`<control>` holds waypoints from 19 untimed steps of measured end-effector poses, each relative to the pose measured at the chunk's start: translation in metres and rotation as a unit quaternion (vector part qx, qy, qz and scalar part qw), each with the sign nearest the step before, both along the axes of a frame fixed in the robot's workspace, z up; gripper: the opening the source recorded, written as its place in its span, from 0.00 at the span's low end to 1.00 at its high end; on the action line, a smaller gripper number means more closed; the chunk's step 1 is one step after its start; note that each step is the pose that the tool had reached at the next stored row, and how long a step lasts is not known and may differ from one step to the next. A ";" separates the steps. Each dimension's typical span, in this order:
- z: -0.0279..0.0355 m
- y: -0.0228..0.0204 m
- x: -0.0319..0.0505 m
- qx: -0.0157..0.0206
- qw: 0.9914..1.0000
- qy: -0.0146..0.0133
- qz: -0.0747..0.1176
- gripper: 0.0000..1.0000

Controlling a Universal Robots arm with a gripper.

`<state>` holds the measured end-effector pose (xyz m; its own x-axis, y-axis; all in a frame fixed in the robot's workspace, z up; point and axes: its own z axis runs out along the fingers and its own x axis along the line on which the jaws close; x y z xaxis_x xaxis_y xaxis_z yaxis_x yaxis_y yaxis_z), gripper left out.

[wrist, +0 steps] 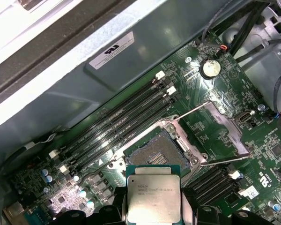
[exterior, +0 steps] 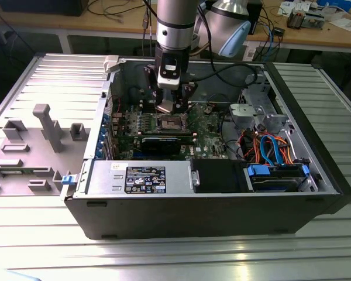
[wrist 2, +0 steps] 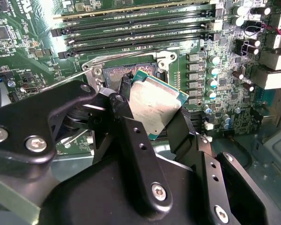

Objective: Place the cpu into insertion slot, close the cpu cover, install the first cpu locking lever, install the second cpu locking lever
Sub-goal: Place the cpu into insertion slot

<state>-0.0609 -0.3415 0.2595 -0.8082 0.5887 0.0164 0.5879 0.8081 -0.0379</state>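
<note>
A ribbed metal tabletop (exterior: 164,257) carries an open case (exterior: 193,205), and the arm (exterior: 175,23) reaches straight down into it, ending right over the slot (wrist: 154,150). The green board (exterior: 210,140) spreads around the slot on all sides, with long memory sockets (wrist: 126,122) running just beside it. The black jaws are pinching the cpu (wrist: 153,199) by two opposite edges. The cover (wrist: 227,127) is swung open, standing clear on the far side of the slot from the jaws, so the slot's dark centre lies bare.

The cpu hangs above the slot's near edge, not seated. In the second wrist view it looks tilted against the slot, one corner lower.

It looks like a thin, stiff, light plate. Its smooth metal top would likely slip under a loose grip, and I'd expect the contacts underneath and the slot's pins to bend easily. The bare edges, where the jaws hold it now, seem the safe place to grip it.

The underside of the cpu is hidden, and so is the near part of the slot behind the cpu and jaws. How much gap is left above the slot I cannot judge. The thin bright rods beside the slot may be the levers, but I cannot tell which is which
</note>
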 end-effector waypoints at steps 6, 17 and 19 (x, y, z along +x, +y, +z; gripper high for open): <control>-0.0002 0.0000 0.0000 0.000 1.000 0.000 -0.005 0.55; -0.0004 0.0000 0.0000 0.000 1.000 0.000 -0.013 0.55; -0.0005 0.0000 0.0000 0.000 1.000 0.000 -0.014 0.55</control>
<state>-0.0609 -0.3415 0.2590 -0.7911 0.6114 0.0164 0.6106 0.7910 -0.0379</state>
